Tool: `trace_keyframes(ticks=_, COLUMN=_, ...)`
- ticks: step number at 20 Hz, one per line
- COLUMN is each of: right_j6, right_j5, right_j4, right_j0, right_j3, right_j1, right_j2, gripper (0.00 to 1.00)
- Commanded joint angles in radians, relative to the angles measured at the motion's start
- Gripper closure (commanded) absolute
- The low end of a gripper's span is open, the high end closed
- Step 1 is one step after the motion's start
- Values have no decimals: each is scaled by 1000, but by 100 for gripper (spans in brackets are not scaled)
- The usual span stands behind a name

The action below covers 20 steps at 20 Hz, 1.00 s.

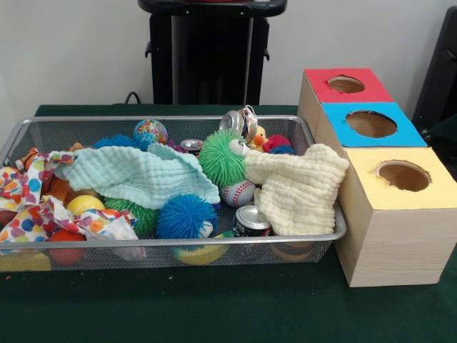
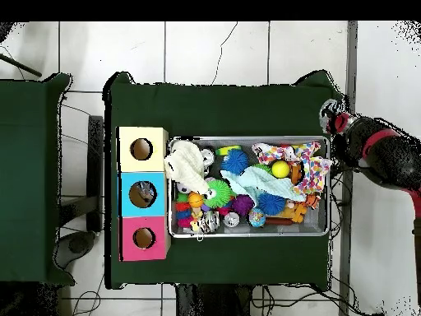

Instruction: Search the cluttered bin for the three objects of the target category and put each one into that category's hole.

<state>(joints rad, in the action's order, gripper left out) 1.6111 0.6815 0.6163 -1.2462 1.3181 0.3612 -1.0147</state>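
A wire mesh bin (image 1: 171,242) holds a jumble of toys, cans and cloths. Three drink cans show: one upright at the front (image 1: 251,220), one tilted at the back (image 1: 238,121), one behind the mint cloth (image 1: 191,145). Among the balls are a baseball (image 1: 238,193), a globe ball (image 1: 150,132), a blue spiky ball (image 1: 186,216) and a green spiky ball (image 1: 221,157). Beside the bin stand a red box (image 1: 321,89), a blue box (image 1: 343,133) and a yellow box (image 1: 385,236), each with a round hole on top. The gripper (image 2: 333,118) is outside the bin (image 2: 247,138), beyond its end farthest from the boxes.
A mint cloth (image 1: 136,175), a cream cloth (image 1: 296,189) and a spotted cloth (image 1: 36,207) cover much of the bin's contents. A rubber duck (image 1: 258,136) sits at the back. The red and black arm (image 2: 382,156) lies off the table's edge. A second green table (image 2: 33,181) stands beyond the boxes.
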Motion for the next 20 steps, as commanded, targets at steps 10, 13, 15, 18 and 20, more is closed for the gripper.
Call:
trace_keyframes(ticks=10, right_j6=-503, right_j5=33, right_j4=28, right_j0=-12, right_j3=-166, right_j1=-172, right_j2=-36, gripper=100)
trace_keyframes(ticks=13, right_j6=-522, right_j5=46, right_j4=24, right_j0=-8, right_j3=-182, right_j1=-170, right_j2=-33, gripper=100)
trace_keyframes(ticks=15, right_j6=-539, right_j5=57, right_j4=17, right_j0=-6, right_j3=-192, right_j1=-170, right_j2=-37, gripper=100)
trace_keyframes(ticks=18, right_j6=-506, right_j5=85, right_j4=-8, right_j0=-3, right_j3=-193, right_j1=-138, right_j2=-33, gripper=100)
trace_keyframes(ticks=20, right_j6=-505, right_j5=115, right_j4=-21, right_j0=3, right_j3=-209, right_j1=-122, right_j2=-32, gripper=100)
